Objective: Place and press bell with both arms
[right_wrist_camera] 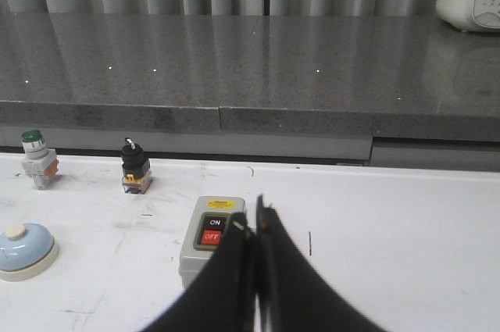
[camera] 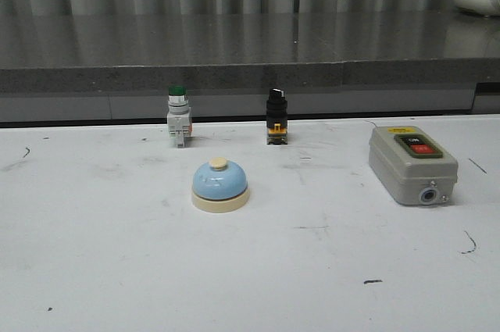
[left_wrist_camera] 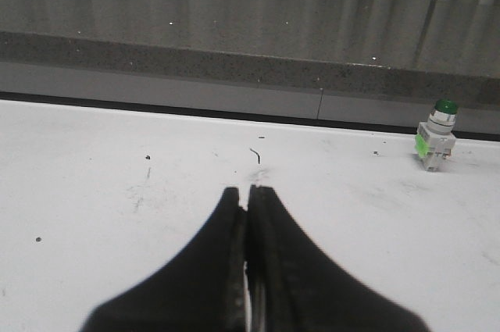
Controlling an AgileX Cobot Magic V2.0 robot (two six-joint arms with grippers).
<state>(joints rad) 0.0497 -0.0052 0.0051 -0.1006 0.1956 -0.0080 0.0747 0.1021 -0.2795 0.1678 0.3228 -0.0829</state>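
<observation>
The light-blue dome bell (camera: 220, 184) with a cream base and cream button stands on the white table, left of centre in the front view. It also shows in the right wrist view (right_wrist_camera: 23, 249). Neither arm shows in the front view. My left gripper (left_wrist_camera: 248, 191) is shut and empty over bare table, and the bell is out of its view. My right gripper (right_wrist_camera: 252, 219) is shut and empty, just in front of the grey switch box (right_wrist_camera: 211, 238), well right of the bell.
A green-capped push button (camera: 178, 116) and a black selector switch (camera: 276, 117) stand behind the bell. The grey switch box (camera: 411, 163) with ON and OFF buttons lies at the right. A dark grey counter ledge (camera: 250, 74) runs along the table's far edge.
</observation>
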